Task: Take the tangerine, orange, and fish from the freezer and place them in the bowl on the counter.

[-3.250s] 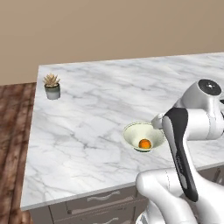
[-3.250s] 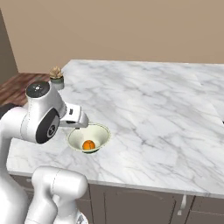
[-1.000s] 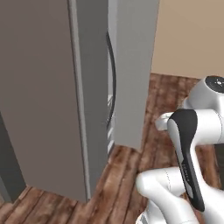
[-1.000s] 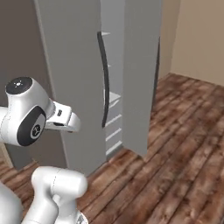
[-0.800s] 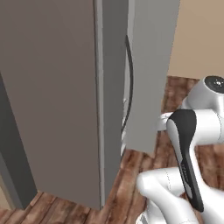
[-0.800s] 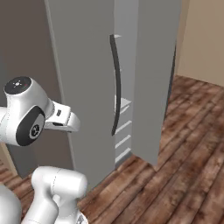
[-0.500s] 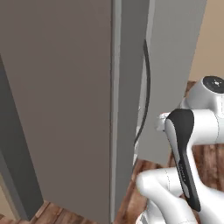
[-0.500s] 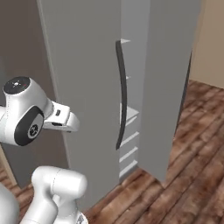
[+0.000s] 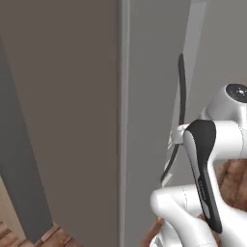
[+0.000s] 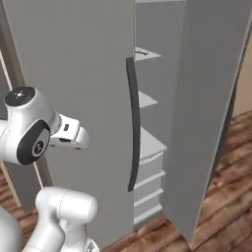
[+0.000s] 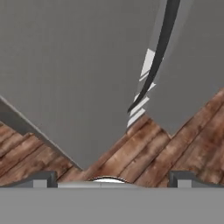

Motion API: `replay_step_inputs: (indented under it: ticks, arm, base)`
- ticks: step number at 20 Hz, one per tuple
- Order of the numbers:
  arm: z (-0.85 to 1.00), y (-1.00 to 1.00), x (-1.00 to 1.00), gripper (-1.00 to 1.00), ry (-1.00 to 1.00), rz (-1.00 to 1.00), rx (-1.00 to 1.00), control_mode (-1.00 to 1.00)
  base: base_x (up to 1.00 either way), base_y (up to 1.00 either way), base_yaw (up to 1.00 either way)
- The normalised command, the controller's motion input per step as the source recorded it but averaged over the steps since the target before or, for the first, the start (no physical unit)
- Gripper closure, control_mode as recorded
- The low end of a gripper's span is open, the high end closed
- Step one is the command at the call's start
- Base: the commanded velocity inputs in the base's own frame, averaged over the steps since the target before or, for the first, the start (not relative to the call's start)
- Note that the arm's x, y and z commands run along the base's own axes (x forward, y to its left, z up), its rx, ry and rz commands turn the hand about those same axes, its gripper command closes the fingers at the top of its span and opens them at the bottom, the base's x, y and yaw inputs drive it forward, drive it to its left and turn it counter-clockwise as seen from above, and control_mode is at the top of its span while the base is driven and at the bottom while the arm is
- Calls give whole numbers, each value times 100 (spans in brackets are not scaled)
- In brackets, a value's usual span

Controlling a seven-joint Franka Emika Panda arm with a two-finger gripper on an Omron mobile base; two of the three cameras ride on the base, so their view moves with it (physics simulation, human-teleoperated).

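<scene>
The freezer [image 10: 74, 69] is a tall matte grey cabinet standing close in front of me. Its long dark bar handle [image 10: 133, 123] runs down the edge of the left door, also seen as the handle [image 9: 181, 91] and the handle [image 11: 159, 48]. Between the doors a gap shows white shelves [image 10: 149, 142]. My gripper [image 11: 112, 178] is open, its fingertips [image 11: 43, 177] wide apart with nothing between them, a short way from the door. The tangerine, orange and fish are hidden. The bowl and the counter are out of view.
The right door panel [image 10: 206, 98] stands swung outward over the brown wooden floor [image 10: 231, 162]. A beige wall [image 10: 243, 83] lies behind on the right. Floor planks [image 11: 144, 153] show below the hand.
The whole picture has shifted: the base has driven closer to the freezer, which now looms larger. The arm holds the same pose and the gripper stays open.
</scene>
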Motion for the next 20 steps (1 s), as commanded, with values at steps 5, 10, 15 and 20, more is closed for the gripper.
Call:
replay_step_inputs:
  ticks: [5, 10, 15, 20]
  arm:
    - [0, 0, 0, -100, 0, 0, 0, 100]
    - [0, 0, 0, -100, 0, 0, 0, 100]
    - [0, 0, 0, -100, 0, 0, 0, 100]
    - [0, 0, 0, -100, 0, 0, 0, 100]
  base:
    - [35, -74, 46]
    - [-5, -75, 34]
    - [-3, -62, 35]
    - [0, -52, 44]
